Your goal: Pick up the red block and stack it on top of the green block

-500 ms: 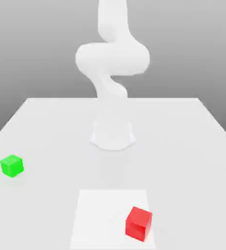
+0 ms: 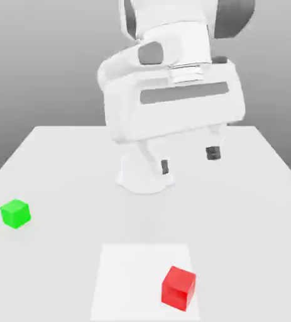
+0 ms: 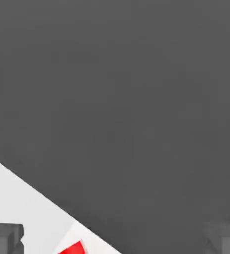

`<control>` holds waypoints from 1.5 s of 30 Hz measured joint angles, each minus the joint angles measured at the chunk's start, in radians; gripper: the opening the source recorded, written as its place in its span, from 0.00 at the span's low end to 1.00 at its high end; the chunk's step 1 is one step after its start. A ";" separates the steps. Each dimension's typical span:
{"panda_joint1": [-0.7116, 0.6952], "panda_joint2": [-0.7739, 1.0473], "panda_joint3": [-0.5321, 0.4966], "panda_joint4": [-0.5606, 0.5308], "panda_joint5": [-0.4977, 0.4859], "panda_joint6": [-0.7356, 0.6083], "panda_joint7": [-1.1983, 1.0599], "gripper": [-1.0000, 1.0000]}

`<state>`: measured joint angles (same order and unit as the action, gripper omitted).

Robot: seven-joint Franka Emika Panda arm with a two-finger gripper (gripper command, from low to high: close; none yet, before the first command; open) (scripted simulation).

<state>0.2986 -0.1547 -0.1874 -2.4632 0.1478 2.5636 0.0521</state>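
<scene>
The red block [image 2: 178, 287] rests on a lighter square patch near the table's front, toward the exterior view's right. The green block [image 2: 15, 213] sits apart from it at the exterior view's left. My gripper [image 2: 188, 160] hangs high above the table's middle, near the arm's base, open with nothing between its two dark fingertips [image 2: 212, 153]. In the hand view a corner of the red block [image 3: 73, 247] shows between the two finger pads [image 3: 5, 238], far below them.
The white table [image 2: 248, 207] spreads wide around both blocks. The arm's round base [image 2: 144, 176] stands at the table's middle back. A lighter square patch [image 2: 135, 277] marks the front centre.
The hand and its fingers have come into the exterior view, large above the base, where before only the upper arm showed. Both blocks lie where they were.
</scene>
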 joint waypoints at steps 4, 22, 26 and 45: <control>0.024 0.141 0.007 -0.038 0.001 0.062 -0.146 0.50; -0.015 0.502 0.071 -0.059 -0.005 0.300 -0.336 0.00; 0.007 0.378 0.037 -0.079 -0.061 0.198 -0.295 0.00; -0.659 0.056 -0.400 -0.261 -0.293 0.085 -0.904 0.00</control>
<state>-0.3608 -0.0988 -0.5872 -2.7237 -0.1450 2.6487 -0.8518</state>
